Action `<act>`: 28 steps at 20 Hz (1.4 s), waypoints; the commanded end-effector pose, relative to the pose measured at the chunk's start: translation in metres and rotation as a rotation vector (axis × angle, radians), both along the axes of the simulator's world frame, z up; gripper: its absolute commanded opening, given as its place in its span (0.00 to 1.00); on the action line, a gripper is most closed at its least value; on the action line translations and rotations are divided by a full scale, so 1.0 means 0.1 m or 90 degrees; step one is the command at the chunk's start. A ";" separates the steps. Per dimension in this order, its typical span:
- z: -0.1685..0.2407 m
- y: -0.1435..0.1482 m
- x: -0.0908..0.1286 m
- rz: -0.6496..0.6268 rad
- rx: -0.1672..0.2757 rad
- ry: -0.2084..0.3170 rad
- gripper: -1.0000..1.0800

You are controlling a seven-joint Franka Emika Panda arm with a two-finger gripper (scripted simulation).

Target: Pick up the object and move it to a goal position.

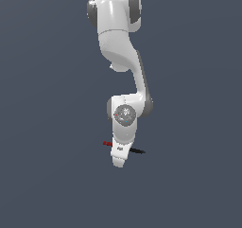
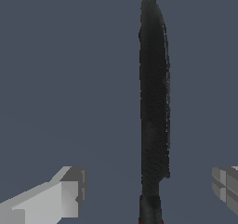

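My gripper (image 2: 148,195) is spread wide, one finger (image 2: 60,197) well off each side of the rod (image 2: 153,102) — nothing held. Rod lies flat beneath the wrist. I'd centre first, descend, then close across its middle — not the tip.

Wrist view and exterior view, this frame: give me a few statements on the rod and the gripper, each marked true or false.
1. The rod lies between the two fingers. True.
2. The fingers are clamped on the rod. False: both stand apart from it, the gripper open.
3. The rod is all red. False: one end is red, the other black.
4. In the exterior view the gripper covers the rod's middle. True.
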State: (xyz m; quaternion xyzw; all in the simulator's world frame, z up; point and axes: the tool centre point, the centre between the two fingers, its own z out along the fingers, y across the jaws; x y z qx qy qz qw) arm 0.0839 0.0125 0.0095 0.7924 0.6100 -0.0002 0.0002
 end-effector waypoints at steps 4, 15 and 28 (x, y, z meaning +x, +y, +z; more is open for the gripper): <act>-0.02 0.00 0.01 0.000 0.000 0.000 0.00; 0.02 0.04 0.00 0.002 0.001 0.000 0.00; 0.56 0.22 -0.22 0.002 0.000 0.000 0.00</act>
